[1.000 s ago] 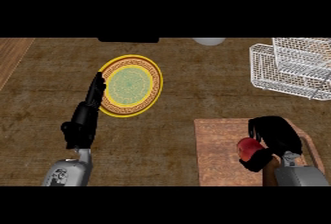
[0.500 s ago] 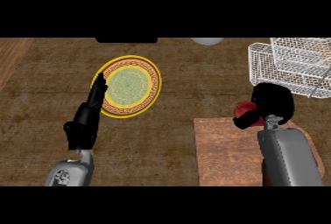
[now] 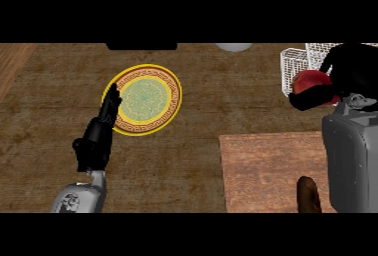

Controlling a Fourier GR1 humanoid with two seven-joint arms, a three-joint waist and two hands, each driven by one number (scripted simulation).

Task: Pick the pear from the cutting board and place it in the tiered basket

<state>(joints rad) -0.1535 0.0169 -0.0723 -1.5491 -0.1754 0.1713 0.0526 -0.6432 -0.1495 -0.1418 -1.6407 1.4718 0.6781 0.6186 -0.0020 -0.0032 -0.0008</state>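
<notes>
Pear is off the cutting board: red, held in the right hand beyond the board's far right corner. Black fingers and thumb are wrapped round it, so only the top and left of the fruit show. From above it overlaps the wire wall of the white tiered basket, which sits past the board's far edge on the right. Can't tell whether the pear is over the rim or in front of it, or touching the wire. Grey right forearm runs along the board's right side and covers that edge. A dark brown elongated thing lies on the board near its near right corner, just beside the forearm; too dim to identify. Left hand is well left of the board, fingers straight and together, holding nothing, tips overlapping the left rim of a round plate with yellow rim and green centre. The plate sits on the brown surface beyond and left of the board, apart from it. A pale rounded object is at the surface's far edge, out past the board's left side, mostly cut off.
</notes>
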